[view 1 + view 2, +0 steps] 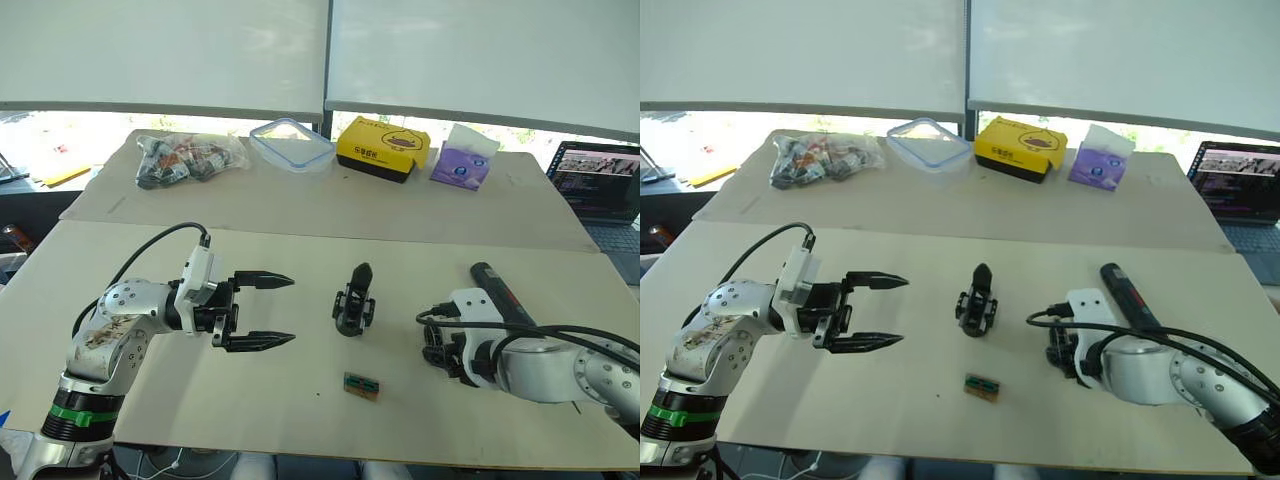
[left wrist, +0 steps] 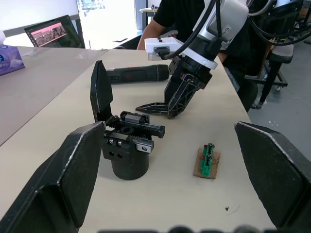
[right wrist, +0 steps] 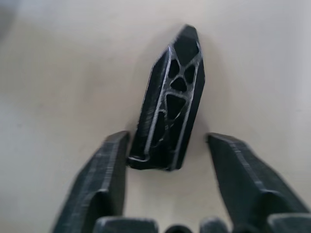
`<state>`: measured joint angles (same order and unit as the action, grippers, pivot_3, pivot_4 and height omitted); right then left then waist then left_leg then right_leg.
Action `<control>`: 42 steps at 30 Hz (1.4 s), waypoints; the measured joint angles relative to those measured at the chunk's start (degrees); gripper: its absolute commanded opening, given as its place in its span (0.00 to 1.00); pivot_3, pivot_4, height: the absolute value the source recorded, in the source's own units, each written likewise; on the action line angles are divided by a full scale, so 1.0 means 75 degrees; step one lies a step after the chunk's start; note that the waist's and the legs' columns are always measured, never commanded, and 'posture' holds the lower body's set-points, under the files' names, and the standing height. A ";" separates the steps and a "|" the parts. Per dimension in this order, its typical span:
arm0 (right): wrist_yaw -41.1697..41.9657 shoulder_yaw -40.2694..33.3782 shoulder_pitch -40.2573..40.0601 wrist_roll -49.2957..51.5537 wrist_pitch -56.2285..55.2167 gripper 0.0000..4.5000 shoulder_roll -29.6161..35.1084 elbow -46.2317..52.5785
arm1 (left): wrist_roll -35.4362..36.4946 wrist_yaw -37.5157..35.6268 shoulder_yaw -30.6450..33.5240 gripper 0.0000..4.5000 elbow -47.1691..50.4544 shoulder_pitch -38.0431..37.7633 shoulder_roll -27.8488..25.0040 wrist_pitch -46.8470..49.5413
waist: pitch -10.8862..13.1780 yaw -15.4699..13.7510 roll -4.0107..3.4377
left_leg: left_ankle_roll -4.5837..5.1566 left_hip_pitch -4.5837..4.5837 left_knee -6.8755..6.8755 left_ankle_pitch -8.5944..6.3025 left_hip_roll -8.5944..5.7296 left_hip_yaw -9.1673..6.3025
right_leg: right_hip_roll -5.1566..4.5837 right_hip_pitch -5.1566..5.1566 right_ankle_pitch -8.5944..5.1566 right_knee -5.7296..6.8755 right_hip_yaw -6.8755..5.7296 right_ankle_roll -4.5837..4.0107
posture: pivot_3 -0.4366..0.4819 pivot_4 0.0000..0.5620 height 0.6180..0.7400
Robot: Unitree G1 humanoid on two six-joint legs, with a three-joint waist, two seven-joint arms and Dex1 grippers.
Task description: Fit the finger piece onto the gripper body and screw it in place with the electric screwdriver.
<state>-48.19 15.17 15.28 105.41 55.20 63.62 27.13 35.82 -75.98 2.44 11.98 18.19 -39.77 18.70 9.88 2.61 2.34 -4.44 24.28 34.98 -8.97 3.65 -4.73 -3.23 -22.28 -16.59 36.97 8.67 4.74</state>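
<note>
So the gripper body (image 1: 354,301) stands upright in the middle of the frame on the pale table (image 1: 300,400), its one black finger pointing up. Left of it hovers the left gripper (image 1: 264,311), jaws wide open and empty, aimed at the body but well apart from it.

Over on the right side, the right gripper (image 3: 167,160) is tipped down at the table with the finger piece (image 3: 170,102) lying flat between its open jaws. One jaw looks like it's touching the base of the piece, the other is clearly apart from it, so it isn't clamped. The electric screwdriver (image 1: 498,290) lies on the table just behind that gripper, right of centre.

A small green-and-tan block (image 1: 361,385) sits lower centre, below the gripper body.

Along the upper part of the frame there's a bag of parts (image 1: 188,158), a clear plastic lid (image 1: 291,144), a yellow box (image 1: 383,147) and a purple tissue pack (image 1: 463,160). A laptop (image 1: 602,181) sits at the right edge.
</note>
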 measured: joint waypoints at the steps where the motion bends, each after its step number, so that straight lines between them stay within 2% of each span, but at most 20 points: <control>1: 0.0005 -0.0030 -0.0010 -0.0024 0.0000 0.28 -0.0029 -0.0020 | 0.0007 0.0010 0.0000 1.00 0.0006 0.0000 -0.0002 0.0013 | 0.0000 0.0009 0.0000 | 0.0000 -0.0002 0.0000 0.0000 0.0005 0.0000 | 0.0004 0.0000 0.0000 0.0000 0.0000 0.0000 | 0.48 0.27 1.00; 2: 0.0015 -0.0046 -0.0015 -0.0046 0.0006 0.24 -0.0074 -0.0015 | 0.0016 0.0023 -0.0001 1.00 0.0024 0.0000 -0.0002 0.0026 | 0.0000 0.0021 0.0000 | 0.0000 -0.0003 -0.0001 0.0000 0.0010 0.0000 | 0.0009 0.0000 0.0000 0.0000 0.0000 0.0000 | 0.48 0.27 1.00; 7: 0.0425 -0.0221 -0.0167 -0.0549 0.0097 0.24 -0.0119 0.0131 | 0.0188 0.0373 0.0017 1.00 0.0123 0.0016 0.0105 0.0271 | 0.0000 0.0021 0.0000 | 0.0000 -0.0005 -0.0003 0.0000 0.0022 0.0000 | 0.0019 -0.0003 0.0000 0.0001 0.0001 0.0000 | 0.48 0.27 1.00; 10: 0.1730 -0.0460 -0.0526 -0.2216 -0.0080 0.24 -0.0084 0.0674 | 0.0715 0.1219 0.0213 1.00 0.0174 0.0141 0.0516 0.0956 | 0.0007 -0.0001 -0.0011 | 0.0000 0.0008 0.0003 0.0000 0.0019 0.0000 | 0.0018 -0.0015 0.0000 0.0002 0.0000 0.0011 | 0.48 0.27 1.00; 14: 0.3460 -0.1662 -0.1241 -0.4772 -0.1412 0.24 -0.0210 0.1732 | 0.2092 0.2979 0.0707 1.00 0.0373 0.0485 0.1175 0.2406 | 0.0011 -0.0020 -0.0017 | 0.0000 0.0012 -0.0002 0.0000 0.0019 0.0000 | 0.0019 -0.0018 0.0025 0.0007 -0.0005 0.0075 | 0.48 0.27 1.00; 16: 0.4117 -0.2167 -0.1340 -0.6098 -0.2225 0.24 -0.0390 0.2173 | 0.2802 0.4173 0.1021 1.00 0.0386 0.0802 0.1817 0.2928 | 0.0011 -0.0032 -0.0017 | 0.0000 0.0013 0.0005 0.0000 0.0017 0.0000 | 0.0019 -0.0016 0.0028 0.0005 -0.0005 0.0081 | 0.48 0.27 1.00; 19: 0.4935 -0.2069 -0.1191 -0.8040 -0.3125 0.24 -0.0460 0.2736 | 0.3418 0.5697 0.1203 1.00 0.0398 0.1210 0.2736 0.3172 | 0.0011 -0.0039 -0.0015 | -0.0002 0.0010 0.0011 0.0000 0.0013 0.0000 | 0.0018 -0.0009 0.0032 0.0000 -0.0005 0.0086 | 0.48 0.27 1.00; 23: 0.5639 -0.1208 -0.0331 -0.9878 -0.3608 0.24 -0.1101 0.2801 | 0.3766 0.7202 0.1290 1.00 0.0385 0.1726 0.3889 0.3122 | 0.0011 0.0002 -0.0014 | -0.0004 0.0003 0.0014 0.0002 0.0008 0.0000 | 0.0017 -0.0006 0.0040 0.0000 -0.0001 0.0086 | 0.48 0.27 1.00; 28: 0.6414 -0.0231 0.0443 -1.1195 -0.3613 0.24 -0.2036 0.2613 | 0.3794 0.7740 0.0892 1.00 0.0414 0.1818 0.4808 0.2947 | 0.0012 -0.0039 -0.0014 | -0.0004 0.0012 0.0007 0.0002 0.0002 -0.0001 | 0.0015 -0.0006 0.0044 -0.0006 0.0000 0.0079 | 0.48 0.27 1.00; 39: 0.7502 -0.0066 0.0572 -1.2193 -0.3023 0.24 -0.3050 0.2508 | 0.3813 0.7958 0.0580 1.00 0.0700 0.1628 0.5112 0.2836 | 0.0012 -0.0043 -0.0014 | -0.0005 0.0010 0.0010 0.0002 -0.0003 -0.0001 | 0.0012 -0.0003 0.0060 -0.0011 0.0001 0.0062 | 0.48 0.27 1.00; 42: 0.7686 -0.0125 0.0595 -1.2313 -0.2863 0.24 -0.3241 0.2506 | 0.3838 0.7959 0.0542 0.82 0.0701 0.1626 0.5158 0.2834 | 0.0012 -0.0043 -0.0013 | -0.0005 0.0010 0.0009 0.0002 -0.0003 -0.0001 | 0.0011 -0.0003 0.0059 -0.0012 0.0000 0.0063 | 0.48 0.27 1.00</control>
<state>9.45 14.23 19.75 13.07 33.73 39.31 45.93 64.61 -16.29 6.50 17.24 30.39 -1.09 39.96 9.97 2.29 2.23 -4.48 24.35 35.05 -8.95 3.62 -4.74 -3.14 -22.31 -16.14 36.88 8.68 5.22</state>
